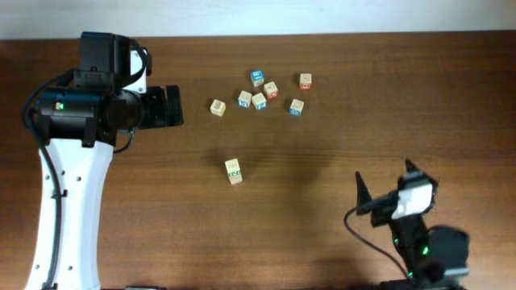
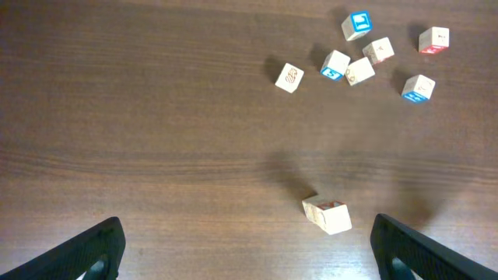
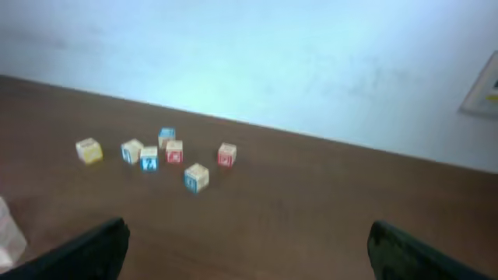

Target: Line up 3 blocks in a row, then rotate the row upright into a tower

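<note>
Overhead: the blocks (image 1: 234, 171) lie in one tight clump on the bare tabletop (image 1: 322, 161), a little left of the middle, with green print showing on top. How many cubes make up the clump cannot be told from here. A loose cluster of cubes (image 1: 266, 93) with blue and red faces lies at 1 o'clock from the clump, well apart from it. A tan-printed cube (image 1: 218, 107) sits alone at the cluster's 9 o'clock edge. The left hand (image 1: 173, 106) hangs at 10 o'clock from the blocks, touching nothing. The right hand (image 1: 385, 179) is at 4 o'clock from them, its fingers spread wide and empty.

Left wrist: the left hand (image 2: 247, 222) stands wide, one dark finger in each bottom corner, with nothing between them. The blocks (image 2: 328, 215) rest on the tabletop toward 3 o'clock of the gap, nearer the right-side finger and touching neither. The cluster lies at 1 o'clock.

Right wrist: the right hand (image 3: 247, 229) is also wide and empty. The cluster (image 3: 167, 155) shows at 11 o'clock, blurred. A pale smear at the 8 o'clock edge is too blurred to identify.
</note>
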`<move>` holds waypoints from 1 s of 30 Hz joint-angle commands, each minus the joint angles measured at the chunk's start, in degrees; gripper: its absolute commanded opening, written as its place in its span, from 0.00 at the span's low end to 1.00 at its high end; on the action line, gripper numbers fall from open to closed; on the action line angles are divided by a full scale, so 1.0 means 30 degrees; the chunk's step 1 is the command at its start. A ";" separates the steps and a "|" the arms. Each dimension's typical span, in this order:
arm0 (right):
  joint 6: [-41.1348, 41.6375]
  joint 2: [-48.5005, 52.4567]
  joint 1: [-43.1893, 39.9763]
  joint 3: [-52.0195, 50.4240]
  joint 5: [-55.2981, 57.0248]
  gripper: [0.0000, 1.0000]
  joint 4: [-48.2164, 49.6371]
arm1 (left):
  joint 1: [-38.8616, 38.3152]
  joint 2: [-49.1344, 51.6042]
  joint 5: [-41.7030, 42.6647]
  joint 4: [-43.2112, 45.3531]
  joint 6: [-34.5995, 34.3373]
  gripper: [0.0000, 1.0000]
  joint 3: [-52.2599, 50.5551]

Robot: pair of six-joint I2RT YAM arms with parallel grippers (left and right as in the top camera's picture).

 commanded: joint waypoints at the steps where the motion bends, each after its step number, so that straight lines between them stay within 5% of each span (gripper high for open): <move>1: -0.0124 -0.2958 -0.0138 -0.3169 -0.0182 0.98 0.1683 | 0.0080 -0.0102 -0.0131 -0.0029 0.0248 0.99 0.0102; 5: 0.0058 -0.3366 -0.0138 -0.5268 0.0641 0.98 0.2630 | 0.0080 -0.0102 -0.0131 -0.0029 0.0248 0.99 0.0102; 23: 0.0015 -0.3359 -0.0138 -0.5275 0.1268 0.98 0.2637 | 0.0080 -0.0590 -0.0984 0.0321 0.0262 0.99 0.0022; 27: 0.0007 -0.3359 -0.0146 -0.5275 0.1268 0.98 0.2637 | 0.0051 -0.5311 -0.0882 0.6295 0.2142 0.99 -0.4911; 30: 0.0007 -0.3359 -0.0146 -0.5275 0.1268 0.98 0.2637 | 0.0051 -1.0703 -0.0852 1.2356 0.4146 0.99 -1.2400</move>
